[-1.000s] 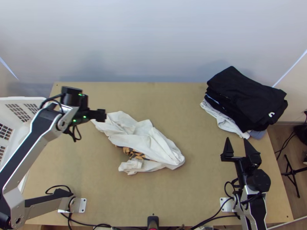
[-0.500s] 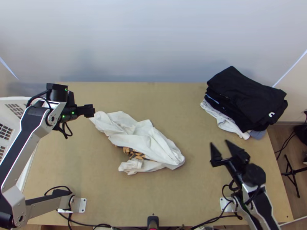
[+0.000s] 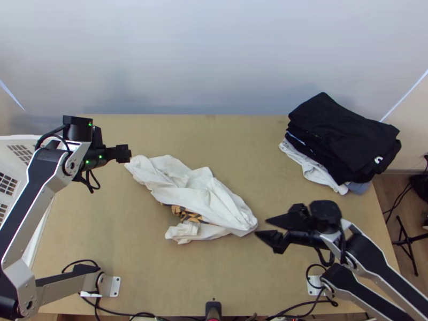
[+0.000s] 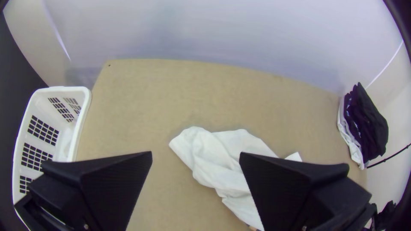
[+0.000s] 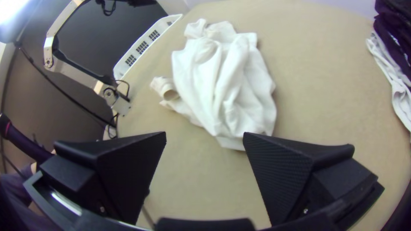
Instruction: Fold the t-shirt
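Surface (image 3: 257, 155): T-shirt (image 3: 206, 195) bunched mid-area, nothing gripped. Stack of folded clothes (image 3: 342, 139) at far right corner.
Right gripper (image 3: 261, 227): just beside shirt's right end, jaws wide, holding nothing.
Left gripper (image 4: 196, 152): near shirt's far left end, jaws wide, holding nothing.
Patterned patch (image 3: 187, 214): partly exposed beneath white cloth.
Step, our judgement: spreading before folding. Next: we pinch loose edge, lift, open flat; bunched layers may catch together.
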